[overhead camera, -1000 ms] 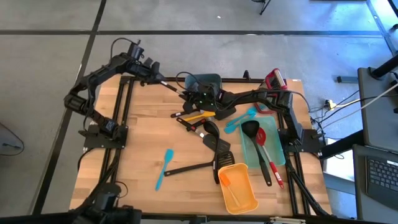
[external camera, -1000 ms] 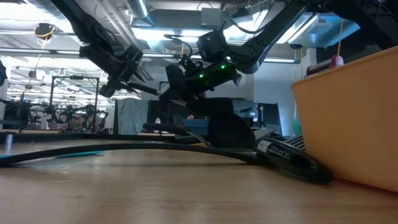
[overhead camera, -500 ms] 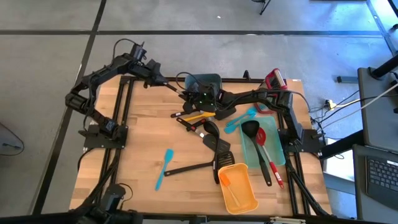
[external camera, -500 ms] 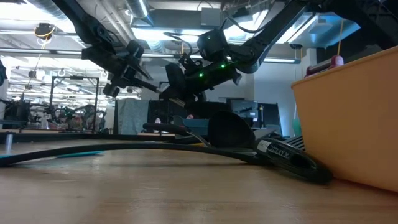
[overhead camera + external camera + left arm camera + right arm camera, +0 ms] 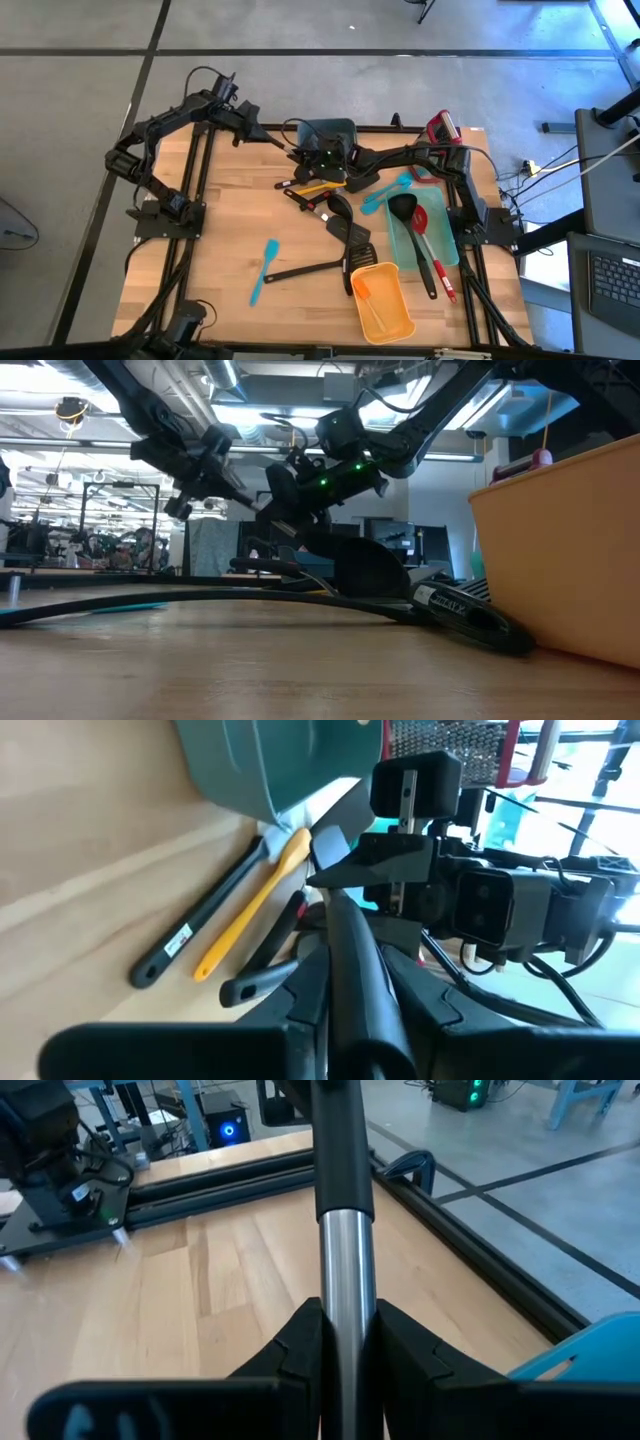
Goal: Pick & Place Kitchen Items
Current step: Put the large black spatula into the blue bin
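High view | both end effectors clamp one long utensil [image 5: 278, 143] over desk [image 5: 220, 240] rear: left end effector [image 5: 252, 132] on black grip, right end effector [image 5: 312, 157] on steel shaft | few items binned | most utensils [image 5: 335, 215] loose, unsorted

Orange bin [image 5: 381, 300], dark green bin [image 5: 328, 132], clear teal tray [image 5: 408, 243], wooden table [image 5: 225, 215]
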